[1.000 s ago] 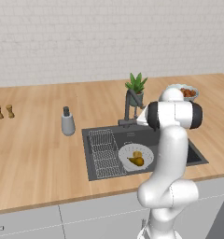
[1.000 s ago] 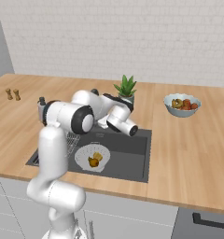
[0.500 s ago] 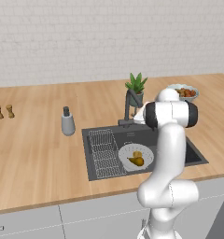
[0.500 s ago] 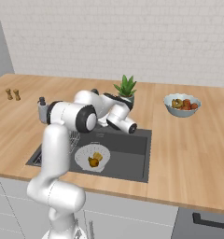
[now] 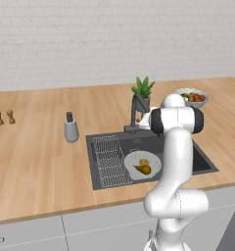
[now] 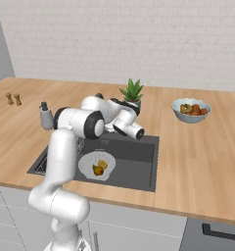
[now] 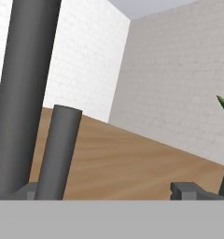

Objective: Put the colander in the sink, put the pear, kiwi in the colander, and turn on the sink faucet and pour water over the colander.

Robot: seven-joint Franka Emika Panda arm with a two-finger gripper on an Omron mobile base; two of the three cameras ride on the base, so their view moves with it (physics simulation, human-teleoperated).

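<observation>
Two fruits sit in the colander [image 5: 142,164]; faucet [image 5: 134,112] next.
Tool [image 7: 111,193] looks open beside it; push the handle gently.

A kitchen is shown: a wooden counter [image 5: 36,162], a recessed sink [image 5: 198,162], a faucet [image 5: 135,110], white brick wall [image 5: 90,39].

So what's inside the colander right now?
The colander in the sink holds the pear and the kiwi. No water stream visible.

Two rear base views over the sink [image 5: 200,162]; hand view close to the faucet [image 7: 25,93]
</observation>
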